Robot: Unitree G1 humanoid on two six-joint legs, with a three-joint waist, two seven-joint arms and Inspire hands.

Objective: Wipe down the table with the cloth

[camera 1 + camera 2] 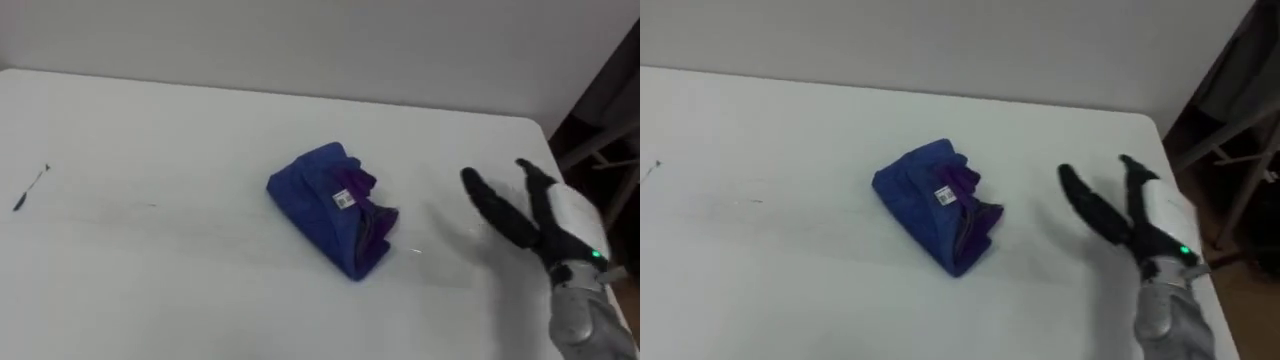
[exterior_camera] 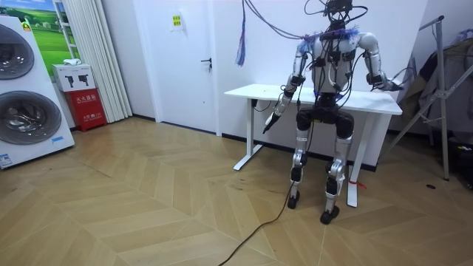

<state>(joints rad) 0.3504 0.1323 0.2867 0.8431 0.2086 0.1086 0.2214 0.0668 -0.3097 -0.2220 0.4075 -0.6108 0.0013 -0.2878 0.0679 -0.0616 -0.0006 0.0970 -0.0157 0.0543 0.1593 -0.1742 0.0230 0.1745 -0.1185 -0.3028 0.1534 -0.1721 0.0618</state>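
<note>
A crumpled blue cloth with a purple inner fold [image 1: 330,210] lies near the middle of the white desk [image 1: 150,150], touching nothing else. Its long axis runs diagonally, from the far left down to the near right, and a small white label [image 1: 345,199] sits on top.

The right robot hand [image 1: 545,225] hovers over the desk's right end with its dark fingers [image 1: 490,210] spread straight and holding nothing. The cloth lies to its left, a clear gap of bare desk between them, and the fingers point roughly toward it. This hand is by far the nearer, so the reach is likely a leftward one.

The left robot hand [image 2: 270,122] hangs low beside the desk's left end; it is open.

Count: one cloth, one label, and one thin dark mark [image 1: 30,188] far left on the desk.
</note>
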